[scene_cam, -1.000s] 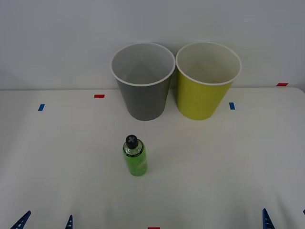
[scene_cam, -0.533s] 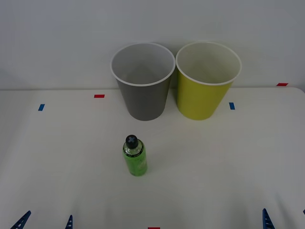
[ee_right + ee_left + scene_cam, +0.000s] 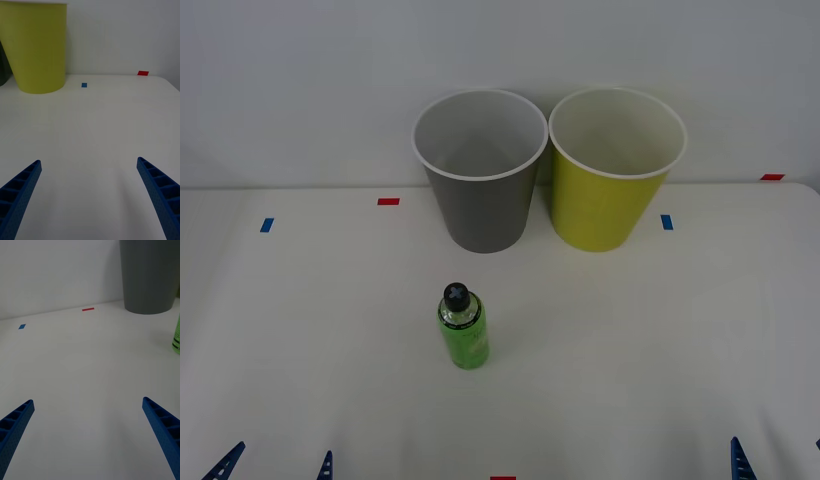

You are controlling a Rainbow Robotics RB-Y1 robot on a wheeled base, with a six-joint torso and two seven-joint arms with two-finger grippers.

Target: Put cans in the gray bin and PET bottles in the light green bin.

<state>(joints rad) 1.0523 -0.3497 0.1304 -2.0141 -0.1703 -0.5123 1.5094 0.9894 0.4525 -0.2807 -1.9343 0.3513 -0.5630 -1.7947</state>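
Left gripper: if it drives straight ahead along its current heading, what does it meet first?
Probably nothing close: the open left gripper faces bare table up to the back wall. The gray bin and PET bottle sit off toward the robot's right of that line.

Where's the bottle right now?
In the front view the bottle stands upright on the table, left of centre, in front of the gray bin and apart from it.
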